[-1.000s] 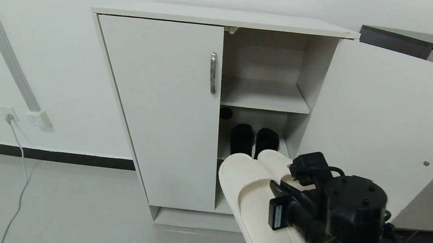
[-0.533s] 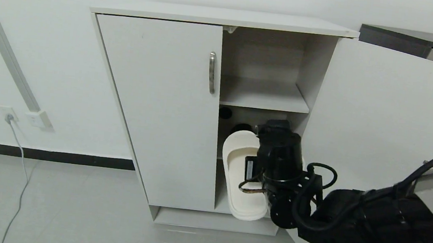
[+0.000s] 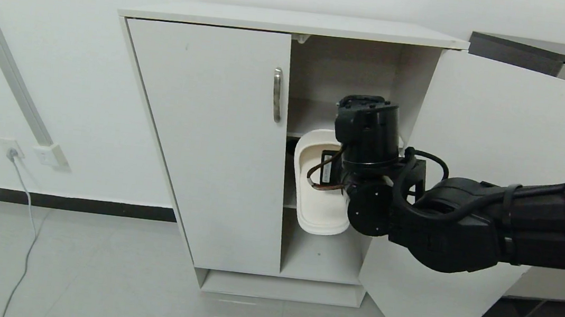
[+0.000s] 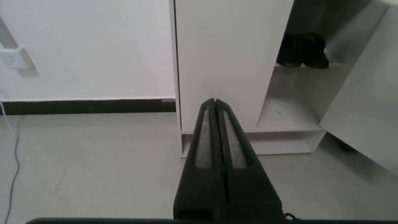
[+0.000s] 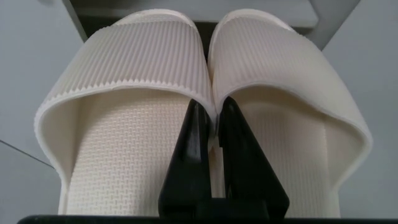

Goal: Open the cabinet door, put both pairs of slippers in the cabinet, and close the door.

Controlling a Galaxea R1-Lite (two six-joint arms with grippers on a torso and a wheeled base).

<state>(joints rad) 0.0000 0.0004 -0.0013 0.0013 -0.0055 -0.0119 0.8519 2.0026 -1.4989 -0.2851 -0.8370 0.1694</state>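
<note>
Left tool (image 4: 214,109): fingers together, above the floor. Cabinet (image 3: 287,21), frame centre: left door (image 3: 205,139) shut, right door (image 3: 504,130) swung open. White slippers (image 3: 316,210) in the opening, their inner edges clamped together by the right tool (image 5: 212,115). Black slippers (image 4: 303,50) on a shelf inside.

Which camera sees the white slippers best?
The right wrist view: both white slippers lie close up, side by side, pinched by the right tool. The head view catches a part of them behind the arm. The left wrist view looks at the black slippers instead.
</note>
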